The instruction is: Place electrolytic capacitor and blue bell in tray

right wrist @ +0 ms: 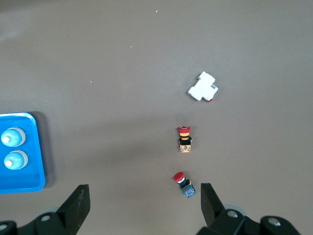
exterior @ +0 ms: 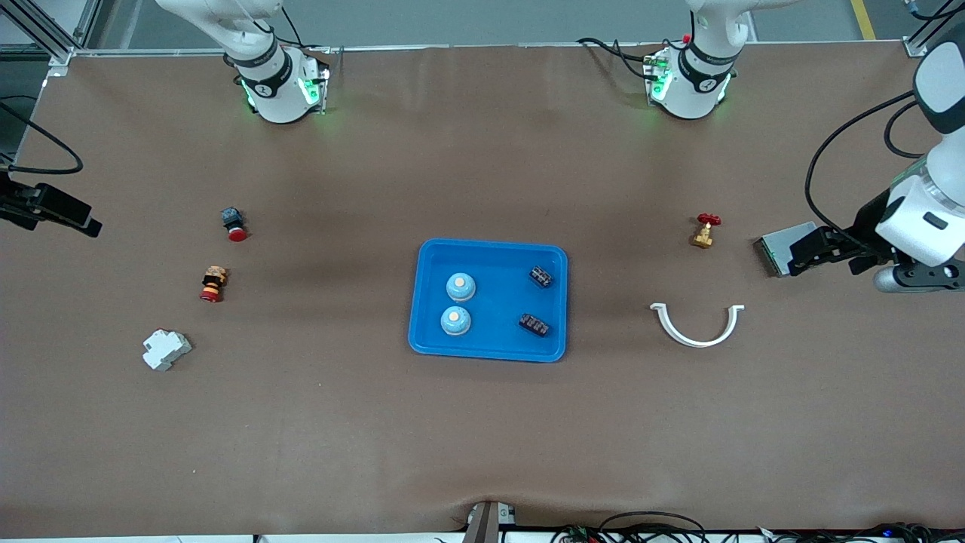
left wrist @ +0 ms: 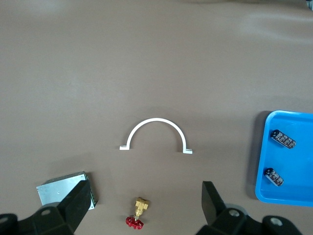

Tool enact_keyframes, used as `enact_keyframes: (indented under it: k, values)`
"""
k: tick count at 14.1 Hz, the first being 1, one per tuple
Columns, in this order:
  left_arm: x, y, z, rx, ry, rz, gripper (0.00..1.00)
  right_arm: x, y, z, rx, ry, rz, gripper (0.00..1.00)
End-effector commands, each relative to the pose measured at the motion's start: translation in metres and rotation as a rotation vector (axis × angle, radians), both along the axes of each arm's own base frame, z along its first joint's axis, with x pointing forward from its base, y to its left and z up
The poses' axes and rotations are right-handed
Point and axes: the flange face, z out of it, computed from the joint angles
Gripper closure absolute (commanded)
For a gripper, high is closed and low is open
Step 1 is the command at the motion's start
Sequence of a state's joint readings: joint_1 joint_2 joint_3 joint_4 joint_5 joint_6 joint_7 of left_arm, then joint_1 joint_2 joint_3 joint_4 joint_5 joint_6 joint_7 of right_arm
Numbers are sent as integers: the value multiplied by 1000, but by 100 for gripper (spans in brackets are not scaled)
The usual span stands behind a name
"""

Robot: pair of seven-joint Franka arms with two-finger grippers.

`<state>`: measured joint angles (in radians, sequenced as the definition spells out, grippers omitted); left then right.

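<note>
Blue plastic tray already holds both round blue bells and both black capacitors, so your job looks done. Your left gripper and right gripper hang open and empty at the surface's ends, out of the way.

The tray sits mid-table with bare brown cloth all round it, so its rim can be reached from every side. Inside, two bells stand close together toward the right arm's end and two capacitors lie apart toward the left arm's end; an open strip runs between the pairs. The white half-ring and brass valve lie well clear.
</note>
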<state>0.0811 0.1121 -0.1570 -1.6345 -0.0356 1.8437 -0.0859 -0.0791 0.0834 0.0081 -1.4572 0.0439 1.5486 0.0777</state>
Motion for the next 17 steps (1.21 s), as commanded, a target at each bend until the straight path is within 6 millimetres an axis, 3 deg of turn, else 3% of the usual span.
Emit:
enact_keyframes:
  k: [1, 3, 5, 11, 17]
  values:
    - [5, -15, -4, -6, 6, 8, 0, -12, 4, 9, 25, -5, -11, 0]
    - [9, -9, 5, -1, -16, 30, 0, -14, 4, 10, 27, -1, -9, 0]
    - [10, -17, 7, 6, -21, 27, 0, -14, 4, 8, 27, 2, -9, 0]
    - [8, -11, 10, 8, -22, 55, 0, -13, 5, 6, 26, 5, -9, 0]
    - [1, -50, 9, 0, -10, -29, 0, -19, 9, 0, 25, -1, -5, 0]
